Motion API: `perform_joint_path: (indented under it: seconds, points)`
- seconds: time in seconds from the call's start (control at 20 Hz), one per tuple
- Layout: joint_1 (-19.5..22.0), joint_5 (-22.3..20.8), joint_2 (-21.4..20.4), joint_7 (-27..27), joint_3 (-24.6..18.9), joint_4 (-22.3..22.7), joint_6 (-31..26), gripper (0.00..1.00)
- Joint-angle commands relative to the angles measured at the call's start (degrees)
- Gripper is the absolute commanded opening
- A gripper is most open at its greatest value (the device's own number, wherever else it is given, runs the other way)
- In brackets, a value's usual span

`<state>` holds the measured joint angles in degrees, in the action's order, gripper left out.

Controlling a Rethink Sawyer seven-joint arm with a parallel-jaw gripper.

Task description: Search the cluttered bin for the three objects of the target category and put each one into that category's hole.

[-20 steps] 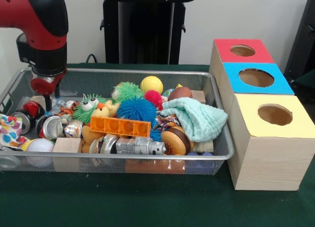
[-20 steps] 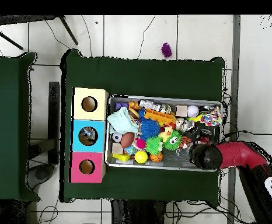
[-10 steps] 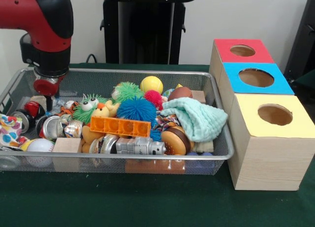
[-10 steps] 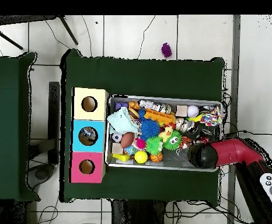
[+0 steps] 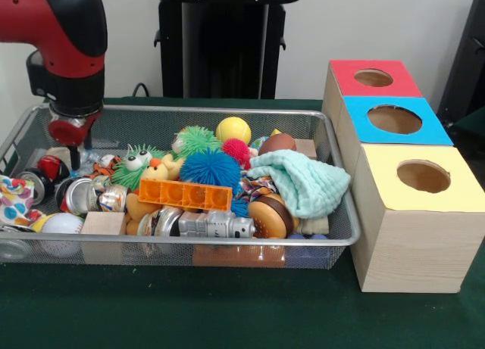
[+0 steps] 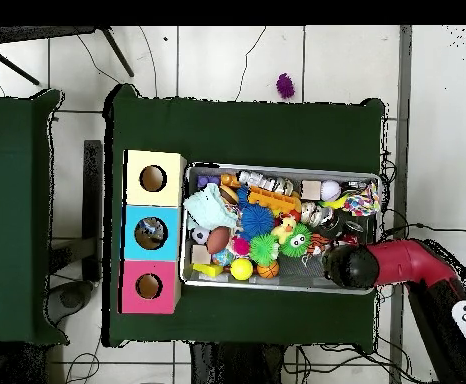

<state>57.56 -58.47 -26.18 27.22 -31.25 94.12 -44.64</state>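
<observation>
Tool (image 5: 78, 154) above bin's (image 5: 189, 111) left end

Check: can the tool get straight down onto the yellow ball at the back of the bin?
Probably yes. The yellow ball sits on top of the pile with nothing over it. The tool hangs over the bin's other end, so it would need to traverse first.

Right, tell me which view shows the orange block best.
The front view. There the orange block lies on top of the clutter in the mesh bin, its long side and row of openings plainly facing the camera. The overhead view shows it only as a small orange bar among the toys, with no detail.
</observation>
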Motion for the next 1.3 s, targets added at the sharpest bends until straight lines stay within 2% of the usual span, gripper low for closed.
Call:
perform_joint_path:
  seconds: [0.05,0.35,0.55,0.95,1.3]
  points:
    - [1.9,-3.5,11.3,-19.4,0.0,4.5,-1.6,0.0]
    - [2.8,0.2,6.7,-18.9,-1.8,9.2,-3.7,0.0]
    - [2.6,1.0,4.7,-17.2,-2.3,11.2,-4.1,0.0]
    - [3.0,2.3,2.1,-16.2,-3.3,13.3,-5.1,0.0]
    - [3.3,2.4,1.6,-16.0,-3.9,13.6,-5.6,0.0]
